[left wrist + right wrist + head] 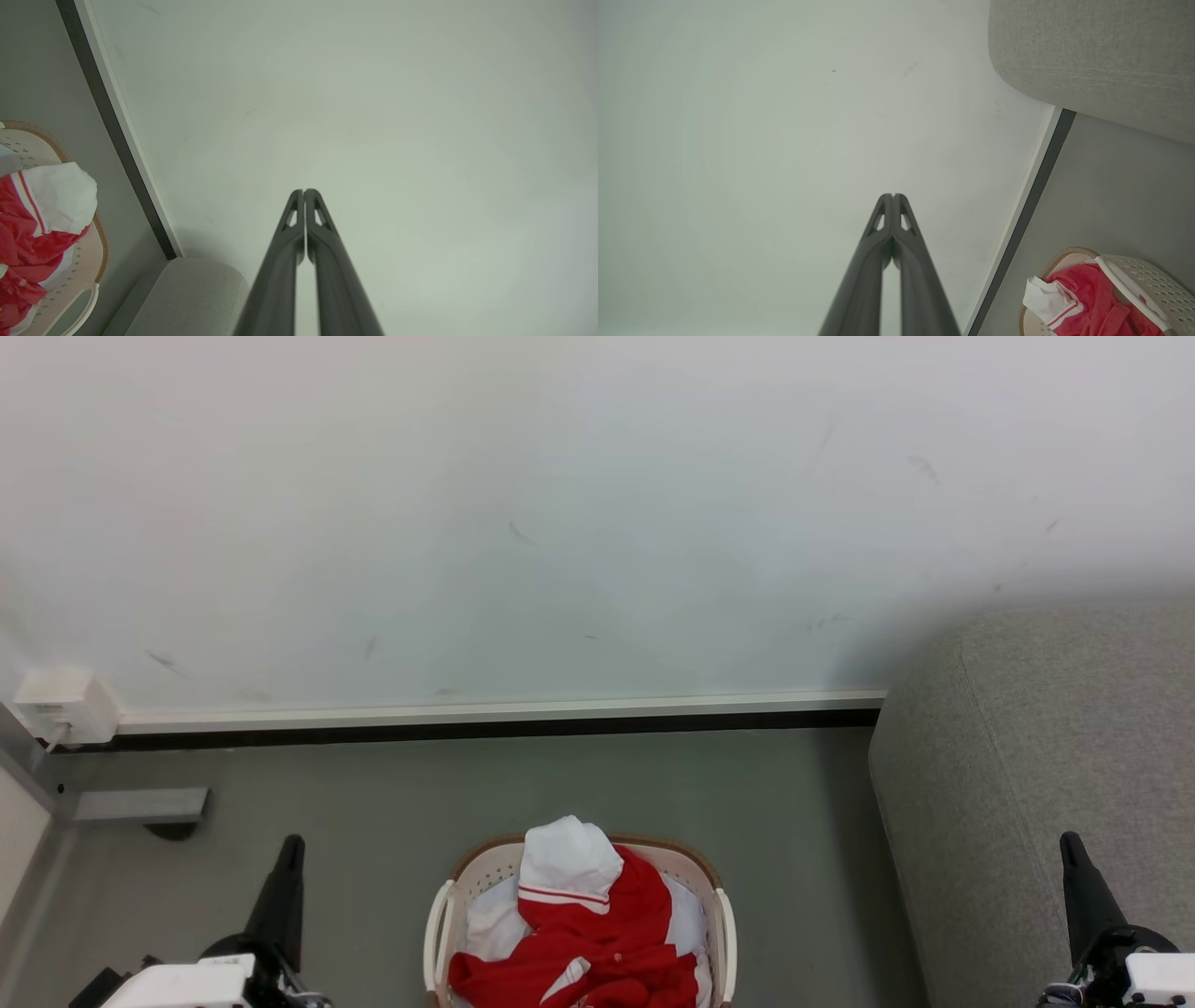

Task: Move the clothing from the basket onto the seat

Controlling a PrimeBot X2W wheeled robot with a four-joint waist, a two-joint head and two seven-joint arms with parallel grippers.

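The red clothing (607,933) with white panels is heaped in the cream basket (436,933) on the floor at the bottom centre of the head view. It also lies in the basket (88,261) at the left edge of the left wrist view, clothing (28,224), and at the lower right of the right wrist view, clothing (1087,294) in basket (1148,280). The grey seat (1046,756) stands to the right. My left gripper (291,845) is left of the basket, shut and empty (303,191). My right gripper (1069,842) hangs before the seat, shut and empty (893,196).
A pale wall with a white and black skirting (495,714) runs behind the basket. A white box (61,705) and a grey bracket (140,805) sit at the far left. Grey floor (373,803) lies around the basket.
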